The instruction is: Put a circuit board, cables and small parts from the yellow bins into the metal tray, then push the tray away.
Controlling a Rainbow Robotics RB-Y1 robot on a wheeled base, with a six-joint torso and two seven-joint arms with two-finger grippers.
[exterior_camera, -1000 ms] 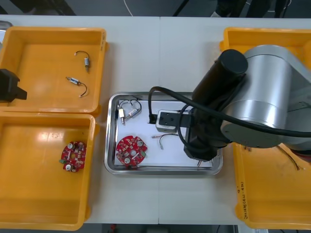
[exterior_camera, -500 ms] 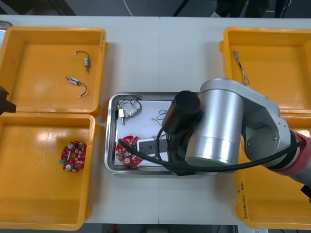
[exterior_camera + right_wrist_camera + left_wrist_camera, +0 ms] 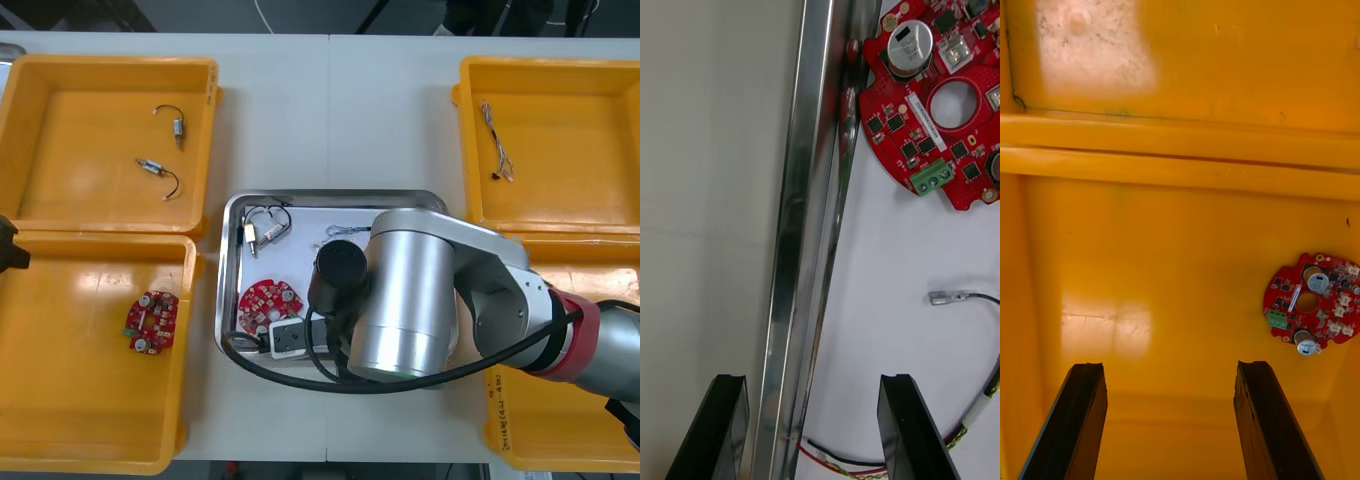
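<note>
The metal tray [image 3: 234, 212] sits mid-table, white inside. It holds a round red circuit board [image 3: 268, 301], a black cable [image 3: 266, 224] and small metal parts [image 3: 340, 231]. My right arm [image 3: 410, 300] lies low across the tray, its wrist at the middle of its front edge. My right gripper [image 3: 812, 382] is open and straddles the tray's rim [image 3: 801, 225]: one finger is over the table, the other inside. Ahead of the inside finger lie the board [image 3: 940, 97] and a red and yellow cable [image 3: 970, 431]. My left gripper [image 3: 1171, 367] hangs open above a bin with another board [image 3: 1311, 307].
Two yellow bins stand at each side. The far left bin [image 3: 60, 80] holds two small metal parts [image 3: 160, 168]; the near left one holds a red board [image 3: 151, 321]. A twisted blue and white cable [image 3: 497, 140] lies in the far right bin. Bare table lies beyond the tray.
My right arm has swung from the tray's right side across to the middle of its front edge, dropping lower. The left gripper has drawn back toward the table's left edge.
</note>
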